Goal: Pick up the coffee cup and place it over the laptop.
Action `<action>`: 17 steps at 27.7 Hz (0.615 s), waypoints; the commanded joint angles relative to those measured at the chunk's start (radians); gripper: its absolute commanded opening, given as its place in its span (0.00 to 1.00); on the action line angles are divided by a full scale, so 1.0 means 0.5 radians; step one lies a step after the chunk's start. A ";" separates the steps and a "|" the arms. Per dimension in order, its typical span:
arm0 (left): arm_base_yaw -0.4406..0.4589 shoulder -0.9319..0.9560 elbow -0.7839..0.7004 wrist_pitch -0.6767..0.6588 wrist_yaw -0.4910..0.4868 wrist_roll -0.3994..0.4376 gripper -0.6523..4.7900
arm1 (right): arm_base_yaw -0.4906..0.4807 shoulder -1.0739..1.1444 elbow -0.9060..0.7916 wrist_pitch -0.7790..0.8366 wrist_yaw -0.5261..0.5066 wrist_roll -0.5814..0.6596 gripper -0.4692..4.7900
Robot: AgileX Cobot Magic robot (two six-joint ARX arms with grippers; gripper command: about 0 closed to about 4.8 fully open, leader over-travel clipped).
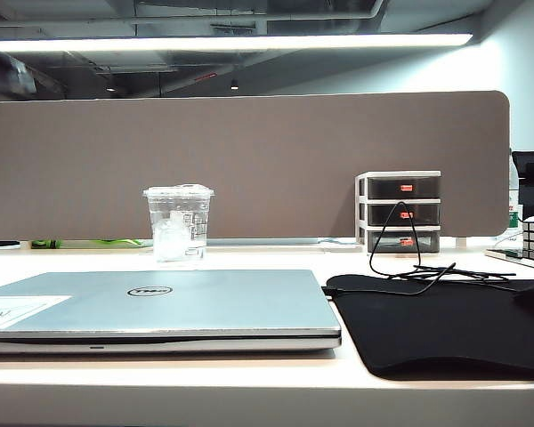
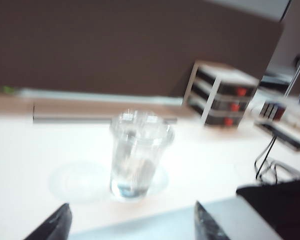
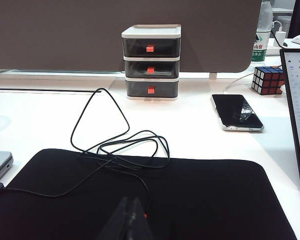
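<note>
Standing on a white tabltop surface, or rather the white tabletop [image 1: 249, 258], is everything observed, backed by a long grey-brown fabric partition [image 1: 249, 160] with a strip light [image 1: 231, 41] overhead in a dim ceiling

Count: one clear plastic coffee cup [image 1: 178, 222] with a flat clear lid, upright on the tabletop behind the laptop and apart from it, ice and a little water visible inside. One wide, thin silver-grey laptop [image 1: 160, 307], lid closed, round dark logo on top and a white sticker at its near left corner. One black mat [image 1: 445, 325] just beside the laptop on the right. One black cable [image 3: 115, 142] looped over the mat's far edge. One white-framed three-drawer organiser [image 1: 399, 212] with dark drawers and red tabs, against the partition. One colour puzzle cube [image 3: 267, 80], one dark smartphone [image 3: 237, 112] lying flat, and one green-labelled bottle [image 3: 262, 25], seen from the right wrist view

Only part of the left arm appears in the exterior view. Left gripper [image 2: 130, 225]: jaws spread apart and empty, over the laptop's far edge, aimed at the cup, not touching it; that view is blurred. Right gripper [image 3: 130, 220]: fingers pressed together, holding nothing, above the black mat
</note>
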 commanded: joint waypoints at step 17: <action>-0.002 1.199 0.468 0.695 0.076 0.191 0.69 | 0.001 -0.004 -0.010 -0.002 -0.003 0.005 0.08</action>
